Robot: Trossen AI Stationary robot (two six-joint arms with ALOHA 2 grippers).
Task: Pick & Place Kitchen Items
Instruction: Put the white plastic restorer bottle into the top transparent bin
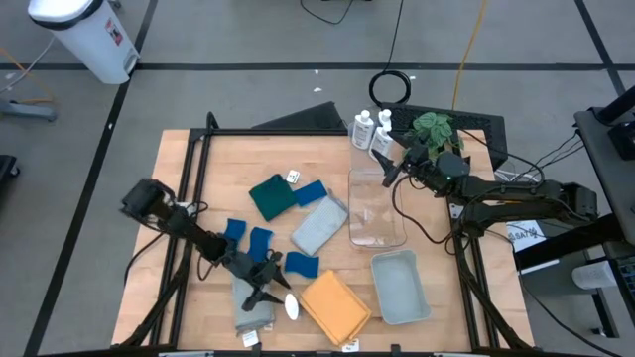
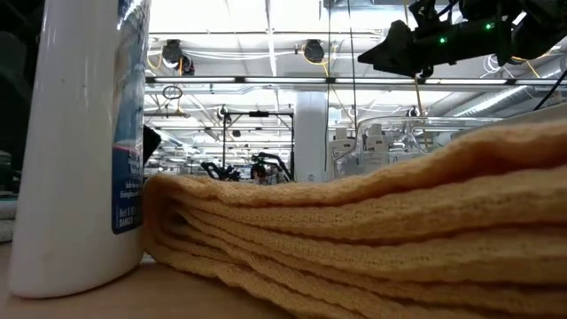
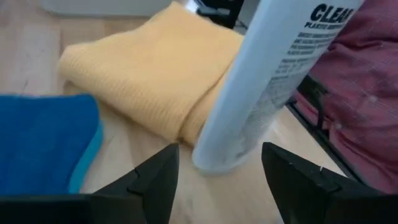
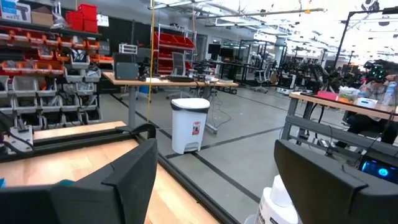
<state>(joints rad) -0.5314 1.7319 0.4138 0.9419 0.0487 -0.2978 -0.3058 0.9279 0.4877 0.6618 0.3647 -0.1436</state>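
Observation:
A white bottle (image 3: 267,81) with a blue label stands upright on its base near the table's near edge (image 1: 291,305), beside the folded orange cloth (image 1: 334,305). My left gripper (image 1: 270,288) is open, low over a grey cloth (image 1: 250,309). Its fingers (image 3: 155,180) are just short of the bottle's base without touching it. A blue sponge (image 3: 43,143) lies next to the gripper. My right gripper (image 1: 385,171) hangs open, raised over the far end of the clear bin (image 1: 377,208), near three white bottles (image 1: 363,129).
More blue sponges (image 1: 248,236) (image 1: 311,192), a teal cloth (image 1: 270,196) and a second grey cloth (image 1: 319,226) lie mid-table. A pale tray (image 1: 400,286) sits near the right. A plant (image 1: 434,129) stands at the far right. Red checked fabric (image 3: 367,93) shows beyond the near edge.

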